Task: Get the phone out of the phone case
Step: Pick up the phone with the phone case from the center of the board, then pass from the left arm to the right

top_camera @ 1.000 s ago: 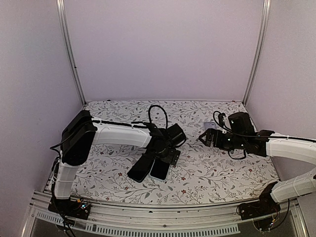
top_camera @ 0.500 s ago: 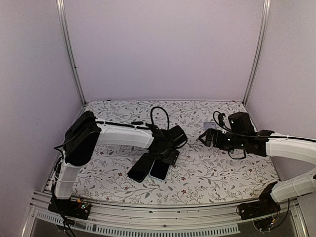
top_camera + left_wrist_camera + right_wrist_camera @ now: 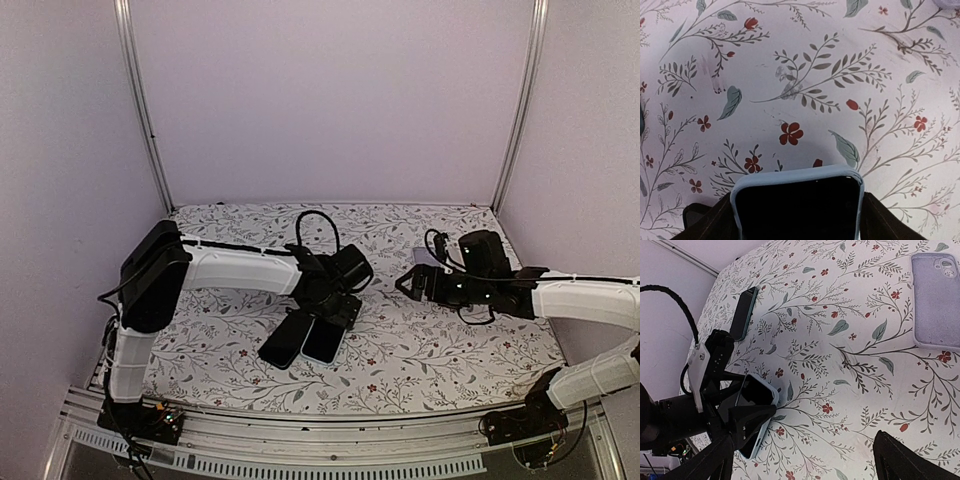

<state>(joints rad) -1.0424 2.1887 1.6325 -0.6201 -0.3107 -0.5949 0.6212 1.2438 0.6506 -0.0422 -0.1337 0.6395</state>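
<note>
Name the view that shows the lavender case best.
Right wrist: the lavender case lies flat with its camera cutout clear, though cropped at the edge. Top external shows only a pale sliver; left wrist shows nothing certain.

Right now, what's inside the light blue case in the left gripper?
A phone with a black screen fills the light blue case, held by the left gripper. The fingers cover both its sides, and its lower end is out of the wrist view.

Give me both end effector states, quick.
Left end effector: closed on the blue-cased phone.
Right end effector: open, holding nothing.
</note>
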